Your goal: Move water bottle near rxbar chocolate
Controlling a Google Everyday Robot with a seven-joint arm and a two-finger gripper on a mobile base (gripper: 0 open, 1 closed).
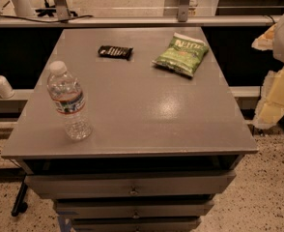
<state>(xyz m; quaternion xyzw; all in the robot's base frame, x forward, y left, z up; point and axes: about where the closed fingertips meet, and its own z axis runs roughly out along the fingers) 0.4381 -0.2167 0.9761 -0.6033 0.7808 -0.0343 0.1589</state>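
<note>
The water bottle [68, 102], clear ribbed plastic with a white cap and a white-and-red label band, stands upright near the front left of the grey table [147, 110]. The rxbar chocolate [115, 51], a small flat black bar with white lettering, lies at the back of the table, left of centre. My gripper [277, 88] shows as pale yellow and white shapes at the right edge of the view, beyond the table's right side and far from both the bottle and the bar. It holds nothing that I can see.
A green chip bag [180, 55] lies at the back right of the table. A small white pump bottle [0, 83] stands on a ledge to the left. Drawers [132, 190] sit under the tabletop. A rail [132, 21] runs behind the table.
</note>
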